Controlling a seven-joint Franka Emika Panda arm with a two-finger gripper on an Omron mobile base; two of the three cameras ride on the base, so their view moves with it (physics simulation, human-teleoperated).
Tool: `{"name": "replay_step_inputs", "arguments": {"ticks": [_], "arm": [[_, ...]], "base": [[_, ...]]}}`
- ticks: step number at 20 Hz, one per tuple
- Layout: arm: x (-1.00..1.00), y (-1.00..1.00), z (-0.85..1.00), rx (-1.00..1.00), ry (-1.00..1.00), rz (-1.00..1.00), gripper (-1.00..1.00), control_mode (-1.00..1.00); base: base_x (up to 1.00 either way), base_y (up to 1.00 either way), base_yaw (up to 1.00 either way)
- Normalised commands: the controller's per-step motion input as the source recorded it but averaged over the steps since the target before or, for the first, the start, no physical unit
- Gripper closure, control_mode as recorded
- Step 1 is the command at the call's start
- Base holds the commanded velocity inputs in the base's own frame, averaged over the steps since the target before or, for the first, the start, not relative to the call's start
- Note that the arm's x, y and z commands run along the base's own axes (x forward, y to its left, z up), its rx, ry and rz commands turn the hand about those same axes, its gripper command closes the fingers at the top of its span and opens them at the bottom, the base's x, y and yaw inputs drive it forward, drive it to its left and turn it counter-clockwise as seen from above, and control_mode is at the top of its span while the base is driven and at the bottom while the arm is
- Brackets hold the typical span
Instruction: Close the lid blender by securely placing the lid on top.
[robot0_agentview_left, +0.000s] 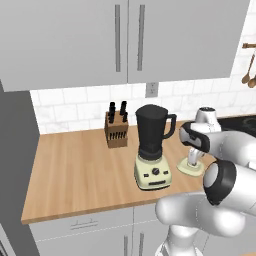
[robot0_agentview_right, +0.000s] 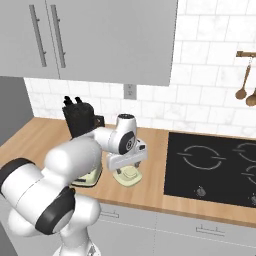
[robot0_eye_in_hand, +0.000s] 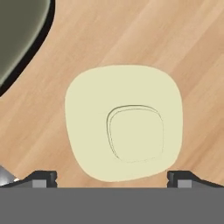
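Observation:
The pale cream-yellow lid (robot0_eye_in_hand: 124, 122) lies flat on the wooden counter, its raised centre cap facing up. It rests just right of the blender (robot0_agentview_left: 152, 145), a dark tapered jar with a side handle on a cream base with a black knob. My gripper (robot0_eye_in_hand: 113, 178) hovers directly over the lid, open, with a fingertip (robot0_eye_in_hand: 43, 177) near each side of it. From the left base camera the gripper (robot0_agentview_left: 194, 159) stands upright on the lid (robot0_agentview_left: 186, 170). On the right base side the lid (robot0_agentview_right: 126, 176) peeks out beneath the hand, and my arm covers most of the blender (robot0_agentview_right: 82, 122).
A wooden knife block (robot0_agentview_left: 116, 129) stands behind the blender by the tiled wall. A black cooktop (robot0_agentview_right: 215, 165) is set into the counter to the right. Grey cabinets (robot0_agentview_left: 125, 40) hang overhead. Wooden spoons (robot0_agentview_right: 245, 90) hang on the wall at the far right.

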Motion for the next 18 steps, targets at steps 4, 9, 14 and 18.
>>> {"name": "replay_step_inputs", "arguments": {"ticks": [4,9,14,18], "arm": [[0.08,0.0,-0.21,-0.04,0.01,0.02,-1.0,-1.0],[0.01,0.0,-0.24,-0.03,0.06,0.03,-1.0,-1.0],[0.06,0.0,-0.09,0.0,0.01,0.02,-1.0,-1.0],[0.11,-0.01,-0.06,0.0,0.0,0.01,-1.0,-1.0]], "base": [[0.0,0.0,0.0],[0.0,0.0,0.0],[0.0,0.0,0.0],[0.0,0.0,0.0]]}}
